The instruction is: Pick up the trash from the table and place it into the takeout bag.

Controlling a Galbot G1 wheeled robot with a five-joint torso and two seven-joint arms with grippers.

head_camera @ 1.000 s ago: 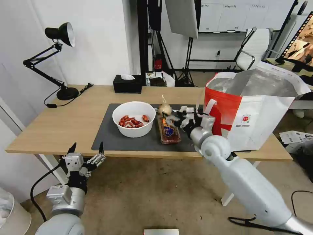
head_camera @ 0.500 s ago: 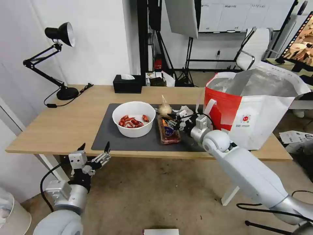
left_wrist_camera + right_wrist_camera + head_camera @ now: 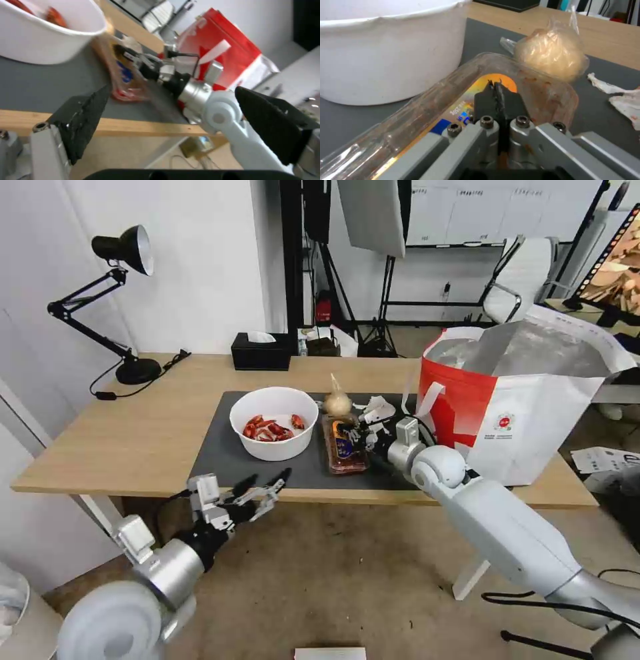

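The right gripper [image 3: 496,93], jaws pinched together on the label of the clear tray [image 3: 345,447] just beside the bowl [image 3: 273,423], seems thinly seated; the flimsy lid could slip. The left gripper [image 3: 267,492], spread wide, hovers before the bowl.

Right gripper [image 3: 351,434] at clear tray [image 3: 345,449] beside white bowl [image 3: 273,431]; left gripper [image 3: 265,489] spread in front of table edge [image 3: 100,483]
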